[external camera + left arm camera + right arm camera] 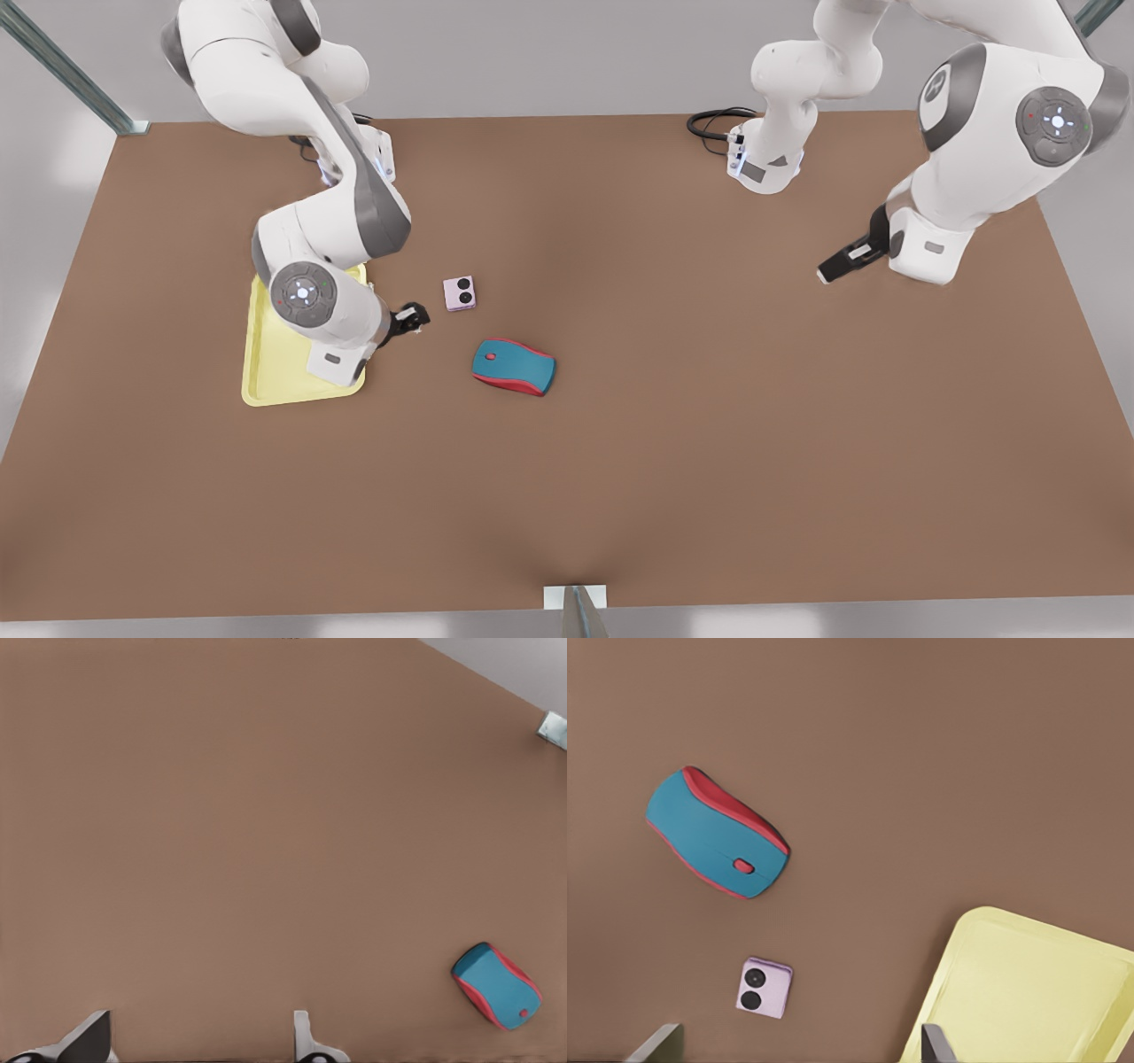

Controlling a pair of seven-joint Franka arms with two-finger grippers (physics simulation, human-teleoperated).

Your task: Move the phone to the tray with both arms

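Pink and flat, the phone (459,293) lies on the table (673,461) just beside your right gripper (413,318), whose fingers are spread and empty, near the tray (266,383). Your left gripper (842,262) waits well apart, also spread. Descend off-centre and you could nudge the thin slab away, or catch the mouse (514,366).

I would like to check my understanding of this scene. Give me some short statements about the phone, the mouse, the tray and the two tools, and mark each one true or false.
1. The phone lies on the table, outside the tray. True.
2. The mouse is in the tray. False: it lies on the table.
3. The right tool grips the phone. False: it is open and empty, beside the phone.
4. The left tool is open, at the front view's right, far from the phone. True.
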